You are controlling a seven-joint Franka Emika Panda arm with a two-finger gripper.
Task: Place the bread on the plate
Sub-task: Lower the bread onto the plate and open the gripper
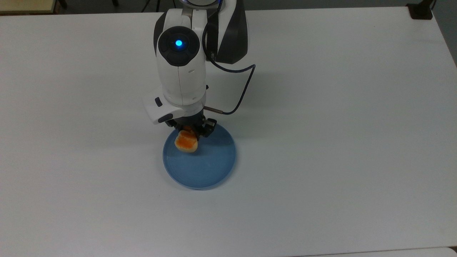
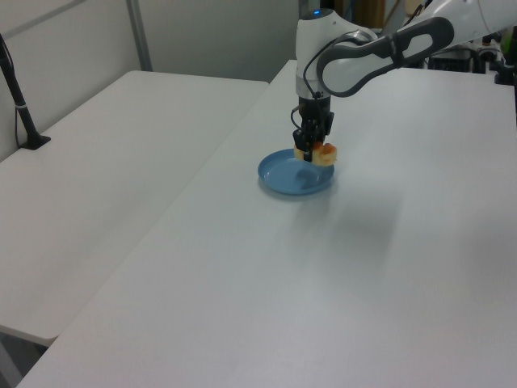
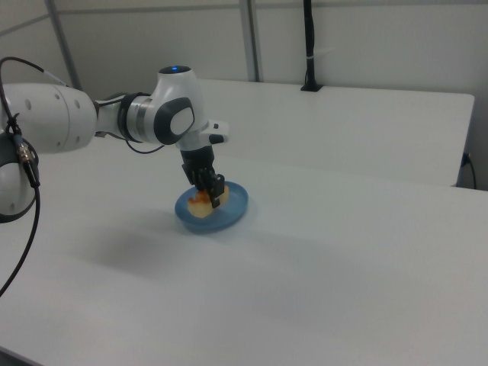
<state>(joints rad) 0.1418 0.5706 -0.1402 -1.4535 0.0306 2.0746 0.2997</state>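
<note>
One white arm point(image 1: 182, 71) reaches down over the white desk point(image 1: 321, 142), and its tool point(image 1: 191, 132) is clamped on the bread point(image 1: 186, 142); the black fingers pinch the bun near its far end, so most of the glossy orange-brown top sticks out toward the camera in the top view; the bread sits over the plate point(image 1: 214, 167), in the part of it nearest the arm and toward the top view's left; in the left view the tool point(image 2: 311, 149) holds the bread point(image 2: 321, 153) above the plate's point(image 2: 283, 178) far rim; in the right view the bread point(image 3: 201, 204) hangs low in the tool point(image 3: 207, 192) over the plate point(image 3: 233, 207), and honestly I can't tell whether its underside touches the blue surface or floats just off it; the plate itself lies flat on the desk, roughly mid-desk in the top view; a blue light glows on the arm's round dark cap point(image 1: 178, 43); a thin dark cable point(image 1: 242, 89) loops from the arm down to the wrist; a second white desk point(image 2: 105, 162) stands beside the first at the left view's left.
</note>
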